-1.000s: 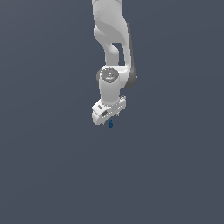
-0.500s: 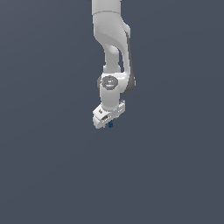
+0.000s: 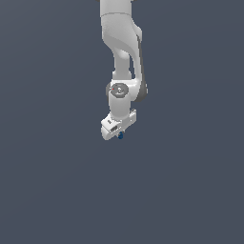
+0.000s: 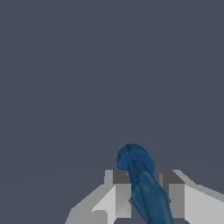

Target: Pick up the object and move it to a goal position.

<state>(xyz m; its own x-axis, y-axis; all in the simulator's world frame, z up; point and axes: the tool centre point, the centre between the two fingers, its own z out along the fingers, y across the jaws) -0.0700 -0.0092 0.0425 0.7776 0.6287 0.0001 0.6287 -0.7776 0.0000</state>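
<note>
White arm (image 3: 122,57) hangs down from the top of the exterior view, over a plain grey-blue floor (image 3: 190,181). Gripper (image 3: 119,135) points down, fingers (image 4: 121,194) closed on the dark blue object (image 4: 141,183). Object sits between them, rounded end sticking out past the tips.

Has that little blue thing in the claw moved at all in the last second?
No. The blue object, clamped in the gripper, sits at about the same height in the exterior view's frame as before; no fixed landmark shows against the plain background.
</note>
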